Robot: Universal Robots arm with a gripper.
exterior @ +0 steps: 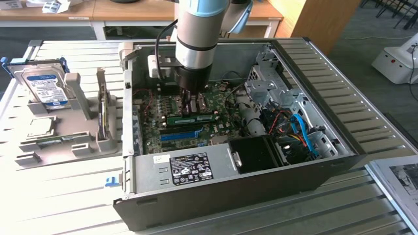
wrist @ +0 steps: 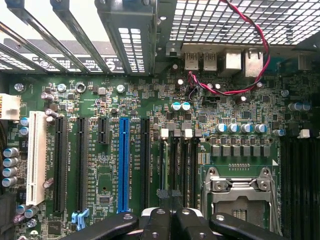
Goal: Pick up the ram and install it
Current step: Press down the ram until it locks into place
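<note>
Green ram (exterior: 194, 118) lies seated on the motherboard (exterior: 171, 128) inside the computer case (exterior: 307, 166), with the hand (exterior: 191, 104) pressed together directly above it, fingers (wrist: 160, 225) holding nothing.

Open computer case (exterior: 228, 196) on the counter (exterior: 58, 196), motherboard (exterior: 189, 122) inside. Ram (exterior: 193, 118) seated on the motherboard under the claw (exterior: 191, 105). Hard drive (exterior: 44, 88) upright in a stand, well toward the exterior view's left.

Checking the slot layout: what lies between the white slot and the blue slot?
Wrist view: between the white slot and the blue slot stand two long black slots and one short black slot.
</note>
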